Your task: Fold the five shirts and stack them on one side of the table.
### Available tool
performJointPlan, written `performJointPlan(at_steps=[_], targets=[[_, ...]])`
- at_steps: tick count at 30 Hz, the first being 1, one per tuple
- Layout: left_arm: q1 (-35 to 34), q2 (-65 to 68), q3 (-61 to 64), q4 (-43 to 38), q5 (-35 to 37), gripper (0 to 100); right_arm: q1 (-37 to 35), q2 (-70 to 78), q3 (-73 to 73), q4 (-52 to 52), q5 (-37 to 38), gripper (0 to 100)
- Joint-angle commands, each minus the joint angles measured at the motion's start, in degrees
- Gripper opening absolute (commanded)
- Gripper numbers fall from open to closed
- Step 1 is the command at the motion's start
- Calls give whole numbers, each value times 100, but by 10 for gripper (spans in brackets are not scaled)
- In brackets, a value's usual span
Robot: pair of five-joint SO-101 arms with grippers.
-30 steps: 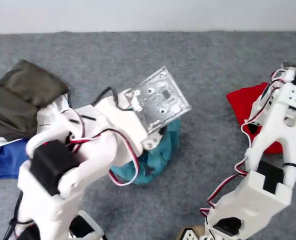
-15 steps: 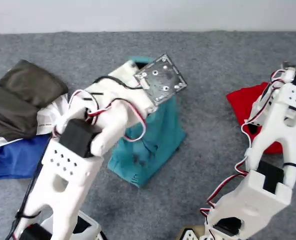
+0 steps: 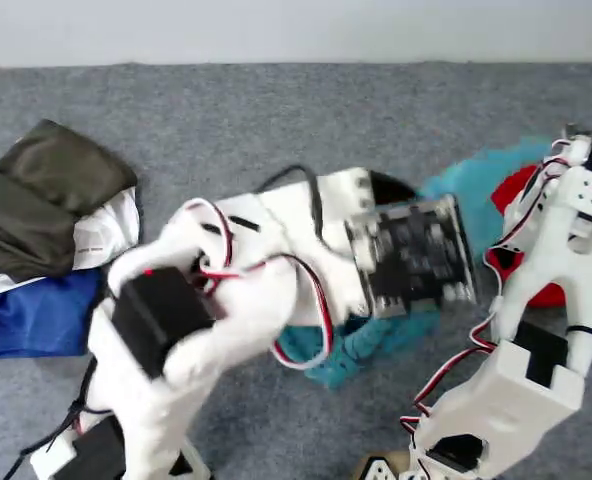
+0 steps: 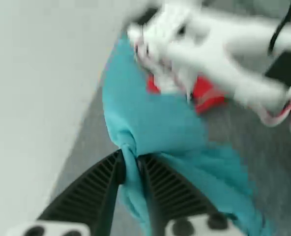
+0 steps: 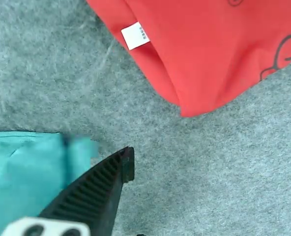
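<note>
My left gripper [image 4: 130,164] is shut on a bunched fold of the teal shirt [image 4: 165,128], which hangs from it. In the high view the left arm [image 3: 406,255] stretches across the middle to the right, and the teal shirt [image 3: 466,185] trails from the table centre up over the edge of the red shirt [image 3: 551,295]. The red shirt [image 5: 209,49] lies flat with a white label. My right gripper [image 5: 122,164] hovers over bare grey table between the red shirt and a corner of the teal shirt [image 5: 27,172].
At the left edge lies a pile: an olive shirt [image 3: 41,195] on a white shirt [image 3: 106,235] and a blue shirt [image 3: 31,315]. The right arm [image 3: 556,260] stands at the right side. Grey table [image 3: 226,120] shows at the back.
The left arm has swung from the table's middle to the right, dragging the teal shirt with it until it overlaps the red shirt. The right arm has stayed still.
</note>
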Motion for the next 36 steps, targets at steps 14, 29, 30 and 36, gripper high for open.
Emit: performJointPlan(at_steps=[14, 29, 30, 36], targets=[[-3965, 220, 5156, 264, -62, 14, -585, -321, 114, 233, 18, 726], [-3947, 1477, 7116, 281, -229, 16, -1719, -303, 791, 233, 44, 726], [-4026, 1477, 6905, 281, -35, 16, -1727, -303, 791, 233, 44, 726], [-4149, 1108, 6237, 290, 255, 101, -1701, -295, 791, 233, 290, 726]])
